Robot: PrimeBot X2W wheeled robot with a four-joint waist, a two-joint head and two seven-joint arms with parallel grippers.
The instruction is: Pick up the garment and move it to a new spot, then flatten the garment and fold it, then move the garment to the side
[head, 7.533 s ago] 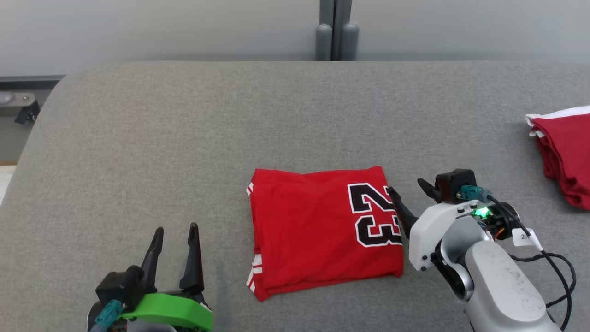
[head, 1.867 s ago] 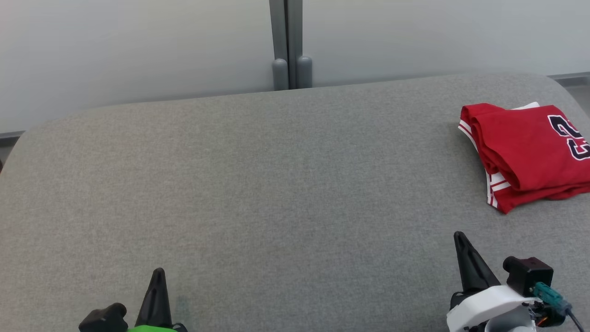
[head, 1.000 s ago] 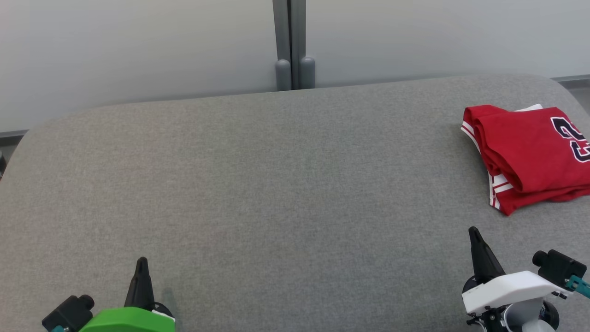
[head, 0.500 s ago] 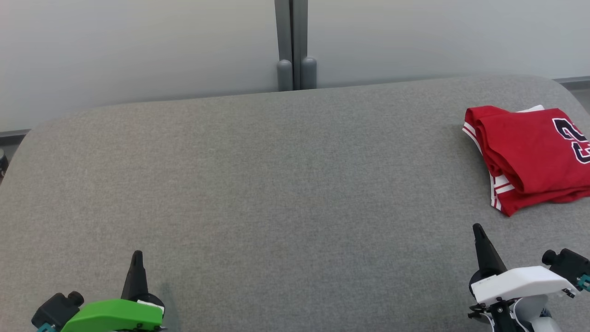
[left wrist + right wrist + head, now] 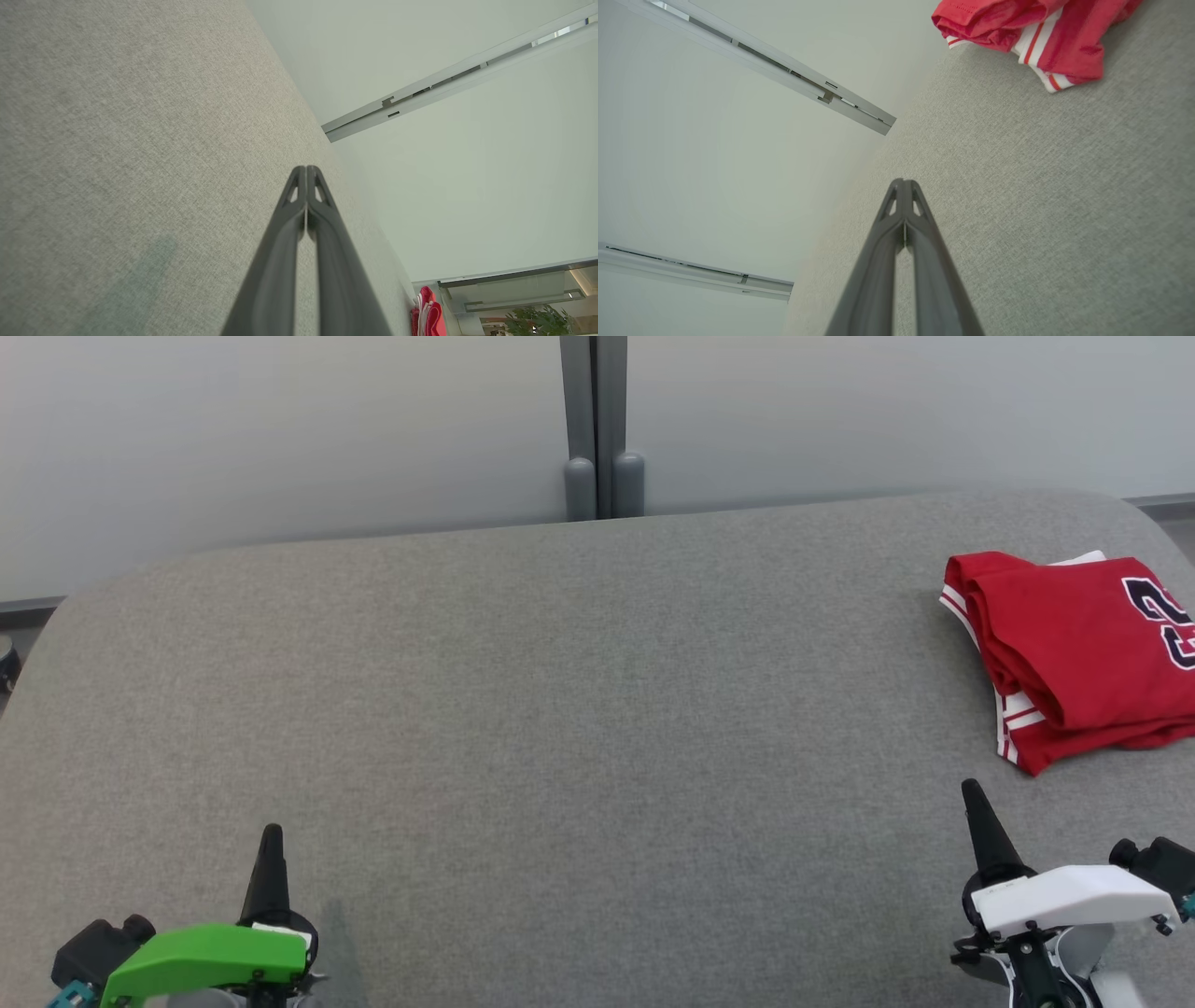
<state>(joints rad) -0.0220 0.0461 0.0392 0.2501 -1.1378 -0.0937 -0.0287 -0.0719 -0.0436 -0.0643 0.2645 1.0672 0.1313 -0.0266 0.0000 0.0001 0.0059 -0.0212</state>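
Note:
The garment is a red jersey with white stripes and a dark number, folded and lying at the far right of the grey padded table. It also appears at the top of the right wrist view as the garment, and small at the bottom right of the left wrist view as the garment. My left gripper sits at the lower left, shut and empty, its tips together. My right gripper is at the lower right, just short of the jersey, shut with nothing in it.
A pale wall with a grey vertical post runs behind the table's far edge. The table's rounded left corner and right corner mark its ends. Bare grey padding spans between the grippers.
Since the earliest frame the jersey went from the table's middle to the far right and the right gripper let go. Over the last second both grippers moved slightly forward and outward; the camera drifted a little.

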